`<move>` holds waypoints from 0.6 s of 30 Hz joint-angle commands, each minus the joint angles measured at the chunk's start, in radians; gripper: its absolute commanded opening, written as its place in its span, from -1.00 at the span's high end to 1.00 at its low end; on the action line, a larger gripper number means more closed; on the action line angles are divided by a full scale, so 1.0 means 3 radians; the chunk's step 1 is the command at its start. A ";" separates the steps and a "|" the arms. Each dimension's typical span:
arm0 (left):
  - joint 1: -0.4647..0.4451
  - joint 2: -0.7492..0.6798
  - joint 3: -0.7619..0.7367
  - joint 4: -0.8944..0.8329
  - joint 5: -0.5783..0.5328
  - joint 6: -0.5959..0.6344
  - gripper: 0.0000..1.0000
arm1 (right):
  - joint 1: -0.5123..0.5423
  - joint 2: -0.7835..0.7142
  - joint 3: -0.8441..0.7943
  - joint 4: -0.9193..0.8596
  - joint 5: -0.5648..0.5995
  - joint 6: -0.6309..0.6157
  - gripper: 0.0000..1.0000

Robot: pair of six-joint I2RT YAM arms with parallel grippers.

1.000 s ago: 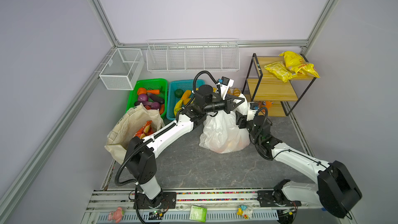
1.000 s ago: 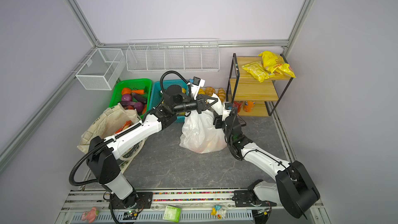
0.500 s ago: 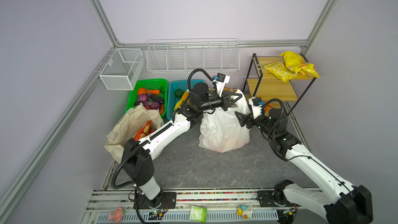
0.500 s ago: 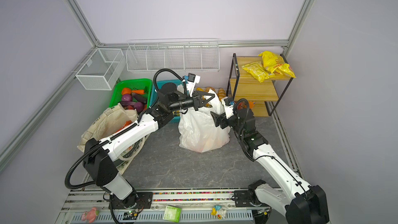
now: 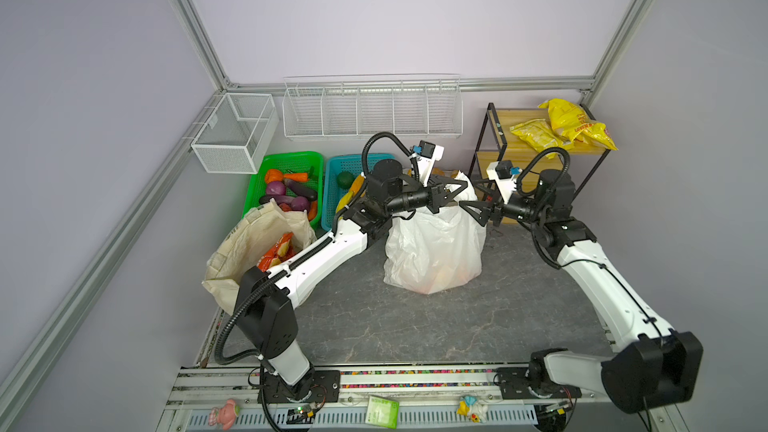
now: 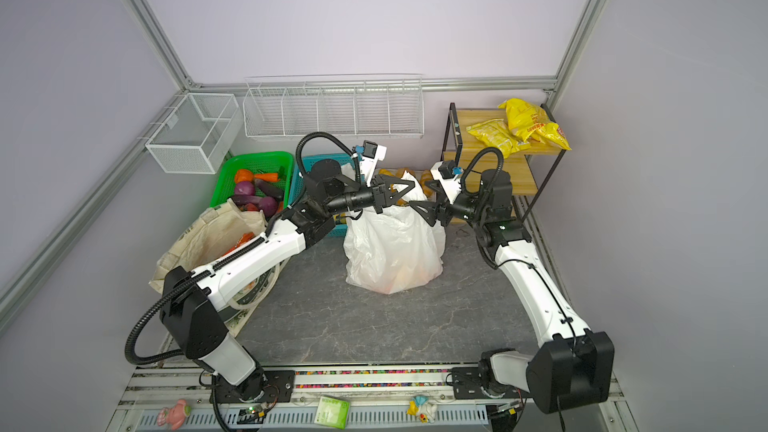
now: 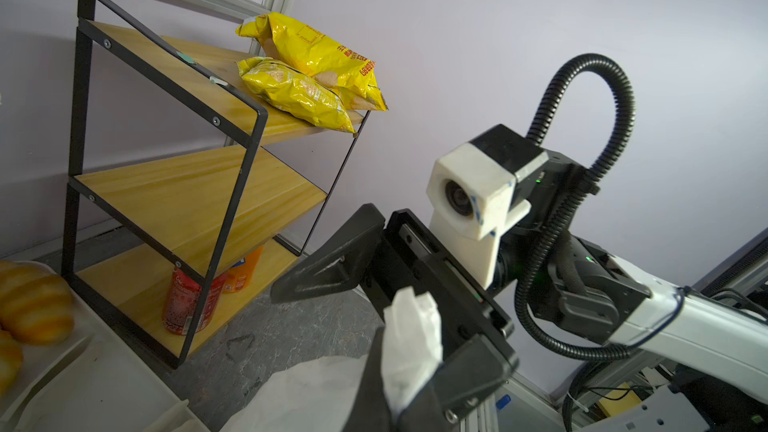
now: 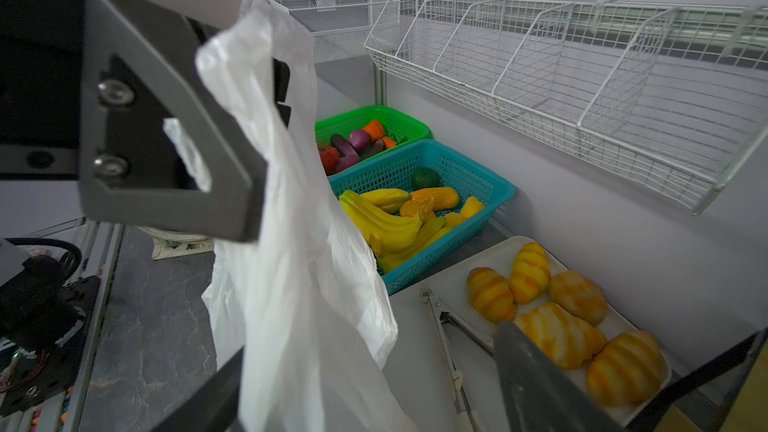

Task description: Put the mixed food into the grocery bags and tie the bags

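So, the left gripper (image 5: 457, 191) has its jaws clenched on a bunched handle of the white plastic bag (image 5: 434, 251), mid-frame in both top views. The right gripper (image 5: 471, 212) sits just beside it, jaws spread, grasping nothing.

Looks like the tying step to me. I'd close the right one on the other handle near its root, then cross over with gentle tension, because thin film tears and a hard tug could tip the bag.

Some orange fruit (image 5: 446, 278) shows through its bottom. The canvas tote (image 5: 249, 243), left of centre, holds a red snack packet (image 5: 276, 249).

Writing: the yellow packets (image 5: 561, 130) on the shelf (image 5: 513, 118), upper right, carry red lettering, and the red can (image 7: 187, 305) on the bottom board has white script. Can't read either.
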 commanded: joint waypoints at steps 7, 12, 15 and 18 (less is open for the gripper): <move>0.0019 -0.0057 0.0188 -0.0009 0.0030 0.0040 1.00 | -0.0070 0.0271 -0.0157 0.0216 -0.0517 0.0050 0.39; 0.0019 -0.0088 0.0174 -0.0026 0.0000 0.0175 0.56 | -0.0086 0.0236 -0.0292 0.0423 -0.0428 0.0233 0.63; 0.0019 -0.0191 0.0109 -0.0073 -0.0030 0.0320 0.19 | -0.0086 0.0202 -0.0341 0.0452 -0.0317 0.0345 0.73; 0.0020 -0.0357 -0.0012 -0.0154 -0.0047 0.0478 -0.02 | -0.0086 0.0183 -0.0357 0.0469 -0.0232 0.0452 0.87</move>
